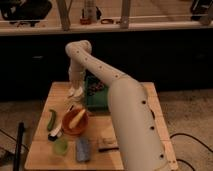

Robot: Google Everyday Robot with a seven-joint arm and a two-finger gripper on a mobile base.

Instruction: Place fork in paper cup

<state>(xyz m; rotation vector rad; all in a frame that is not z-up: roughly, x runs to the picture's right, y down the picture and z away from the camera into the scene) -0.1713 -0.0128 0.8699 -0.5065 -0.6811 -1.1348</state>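
Note:
My gripper (pixel 75 90) hangs from the white arm at the far left of the wooden table (pixel 42 150). It sits right over a small white round shape that looks like the paper cup (pixel 76 93). A slim pale sliver that looks like the fork (pixel 69 107) lies slantwise on the table just in front of the cup, between it and the orange bowl. I cannot tell whether the gripper touches the cup, but it holds nothing.
An orange bowl (pixel 75 122) with a pale yellow item stands mid-table. A green vegetable (pixel 51 120), a black-and-white brush (pixel 56 132), a small green cup (pixel 61 145) and a blue sponge (pixel 83 149) lie in front. A dark green tray (pixel 97 95) is right of the gripper.

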